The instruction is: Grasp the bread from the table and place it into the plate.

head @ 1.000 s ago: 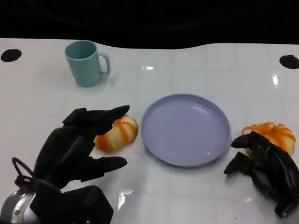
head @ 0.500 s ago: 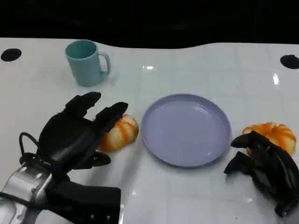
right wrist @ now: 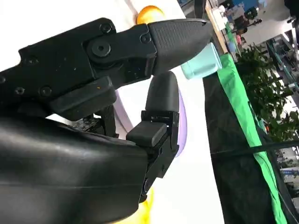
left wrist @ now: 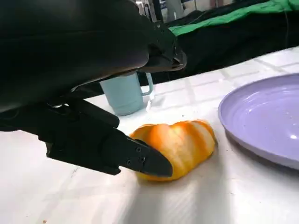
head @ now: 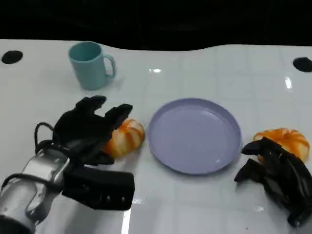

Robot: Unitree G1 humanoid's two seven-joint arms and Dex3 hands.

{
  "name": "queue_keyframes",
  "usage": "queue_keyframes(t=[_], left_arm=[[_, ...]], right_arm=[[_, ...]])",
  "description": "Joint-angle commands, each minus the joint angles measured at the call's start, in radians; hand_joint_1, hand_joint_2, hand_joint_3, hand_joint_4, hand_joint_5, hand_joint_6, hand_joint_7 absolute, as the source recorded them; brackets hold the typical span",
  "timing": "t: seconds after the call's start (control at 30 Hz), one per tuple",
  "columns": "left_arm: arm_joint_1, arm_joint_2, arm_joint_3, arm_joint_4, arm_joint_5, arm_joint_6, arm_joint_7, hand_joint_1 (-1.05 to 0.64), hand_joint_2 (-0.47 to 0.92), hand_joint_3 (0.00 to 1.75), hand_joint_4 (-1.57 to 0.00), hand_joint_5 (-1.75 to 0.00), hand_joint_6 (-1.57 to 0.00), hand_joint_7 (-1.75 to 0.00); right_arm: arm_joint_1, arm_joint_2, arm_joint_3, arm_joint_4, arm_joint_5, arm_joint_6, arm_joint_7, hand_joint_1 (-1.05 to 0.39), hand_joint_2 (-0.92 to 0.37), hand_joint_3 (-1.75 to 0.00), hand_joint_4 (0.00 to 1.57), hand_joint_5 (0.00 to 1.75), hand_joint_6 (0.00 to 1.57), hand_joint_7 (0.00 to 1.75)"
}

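Note:
An orange-striped bread roll (head: 126, 138) lies on the white table just left of the lavender plate (head: 195, 134). My left hand (head: 85, 129) reaches over the roll from its near-left side with fingers spread above it. In the left wrist view the thumb tip (left wrist: 140, 158) touches the side of the roll (left wrist: 182, 142), and the other fingers hover over it, close to the plate's rim (left wrist: 243, 126). A second roll (head: 285, 139) sits right of the plate, with my right hand (head: 275, 173) resting on the table beside it, holding nothing.
A teal mug (head: 90, 65) stands at the back left, behind the left roll, and appears as the mug (left wrist: 126, 93) in the left wrist view. Two black round marks (head: 11, 57) sit near the table's far corners. The dark far edge lies beyond.
My left hand has moved forward and lowered over the left roll, its forearm now stretched further onto the table. The right hand, both rolls and the plate have stayed put.

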Motion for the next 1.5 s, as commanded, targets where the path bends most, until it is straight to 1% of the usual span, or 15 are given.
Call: queue_keyframes(t=[0.03, 0.7, 0.77, 0.83, 0.87, 0.93, 0.97, 1.0, 1.07, 1.1, 1.13, 1.17, 1.27, 1.37, 1.5], left_arm=[[-0.081, -0.017, -0.046, 0.158, -0.006, -0.005, 0.063, -0.56, 0.85, 0.01, -0.04, -0.18, -0.16, 0.0], [-0.352, -0.198, -0.151, 0.713, -0.13, -0.027, 0.062, -0.55, 0.85, 0.0, -0.04, -0.19, -0.16, -0.01], [-0.362, -0.207, -0.138, 0.742, -0.161, -0.04, 0.05, -0.45, 0.87, 0.01, -0.2, -0.27, -0.28, -0.06], [-0.367, -0.212, -0.125, 0.761, -0.192, -0.051, 0.045, -0.42, 0.88, 0.01, -0.25, -0.29, -0.32, -0.07], [-0.369, -0.213, -0.117, 0.769, -0.207, -0.057, 0.042, -0.34, 0.9, 0.02, -0.59, -0.47, -0.65, -0.14], [-0.369, -0.215, -0.111, 0.783, -0.225, -0.061, 0.055, -0.3, 0.92, 0.02, -0.76, -0.57, -0.85, -0.13], [-0.368, -0.215, -0.113, 0.788, -0.226, -0.06, 0.067, -0.3, 0.92, 0.09, -0.79, -1.25, -0.81, -0.91], [-0.368, -0.216, -0.115, 0.792, -0.228, -0.06, 0.076, -0.3, 0.92, 0.12, -0.78, -1.49, -0.71, -1.32], [-0.363, -0.213, -0.121, 0.794, -0.229, -0.061, 0.105, -0.3, 0.92, 0.14, -0.77, -1.68, -0.63, -1.63], [-0.36, -0.211, -0.123, 0.794, -0.228, -0.062, 0.123, -0.29, 0.92, 0.35, -0.71, -1.66, -0.6, -1.51], [-0.358, -0.21, -0.127, 0.793, -0.226, -0.059, 0.141, -0.29, 0.92, 0.43, -0.68, -1.65, -0.59, -1.46], [-0.358, -0.209, -0.129, 0.794, -0.225, -0.057, 0.152, -0.29, 0.92, 0.48, -0.66, -1.62, -0.59, -1.33], [-0.359, -0.208, -0.136, 0.796, -0.228, -0.055, 0.161, -0.29, 0.92, 0.5, -0.65, -1.6, -0.59, -1.24], [-0.357, -0.209, -0.128, 0.788, -0.235, -0.036, 0.221, -0.3, 0.92, 0.5, -0.76, -1.72, -0.55, -1.66], [-0.357, -0.228, -0.078, 0.764, -0.278, -0.001, 0.305, -0.22, 0.91, 0.43, -0.76, -1.75, -0.45, -1.74]], right_arm=[[0.015, -0.01, 0.001, 0.01, 0.0, 0.004, -0.004, -0.55, -0.92, -0.23, 0.68, 1.55, 0.6, 1.26], [0.042, -0.011, 0.0, -0.049, 0.016, 0.059, -0.002, -0.55, -0.92, -0.19, 0.66, 1.55, 0.6, 1.25], [0.043, -0.012, 0.0, -0.042, 0.013, 0.044, 0.003, -0.55, -0.92, -0.21, 0.66, 1.54, 0.6, 1.25], [0.043, -0.013, 0.002, -0.036, 0.01, 0.03, 0.007, -0.55, -0.92, -0.22, 0.66, 1.54, 0.6, 1.25], [0.043, -0.014, 0.002, -0.031, 0.007, 0.02, 0.008, -0.55, -0.92, -0.22, 0.67, 1.54, 0.6, 1.25], [0.046, -0.016, 0.004, -0.029, 0.005, 0.012, 0.013, -0.55, -0.92, -0.23, 0.67, 1.54, 0.6, 1.26], [0.047, -0.016, 0.004, -0.031, 0.006, 0.013, 0.016, -0.54, -0.92, -0.24, 0.67, 1.54, 0.6, 1.26], [0.049, -0.017, 0.004, -0.032, 0.007, 0.014, 0.018, -0.54, -0.92, -0.25, 0.66, 1.54, 0.6, 1.26], [0.049, -0.016, 0.003, -0.028, 0.007, 0.005, 0.02, -0.54, -0.92, -0.25, 0.66, 1.53, 0.6, 1.26], [0.049, -0.016, 0.002, -0.025, 0.006, -0.002, 0.021, -0.54, -0.92, -0.25, 0.67, 1.54, 0.61, 1.25], [0.047, -0.015, 0.001, -0.022, 0.007, -0.004, 0.019, -0.54, -0.92, -0.25, 0.67, 1.54, 0.61, 1.25], [0.046, -0.014, 0.0, -0.02, 0.008, -0.004, 0.017, -0.54, -0.92, -0.25, 0.68, 1.54, 0.62, 1.25], [0.045, -0.014, -0.001, -0.018, 0.009, -0.004, 0.015, -0.54, -0.92, -0.25, 0.68, 1.54, 0.63, 1.25], [0.037, -0.012, -0.011, -0.021, 0.032, 0.04, 0.02, -0.54, -0.92, -0.21, 0.67, 1.54, 0.61, 1.24], [0.038, -0.015, -0.005, -0.033, 0.031, 0.069, 0.002, -0.55, -0.92, -0.19, 0.67, 1.55, 0.61, 1.24]])
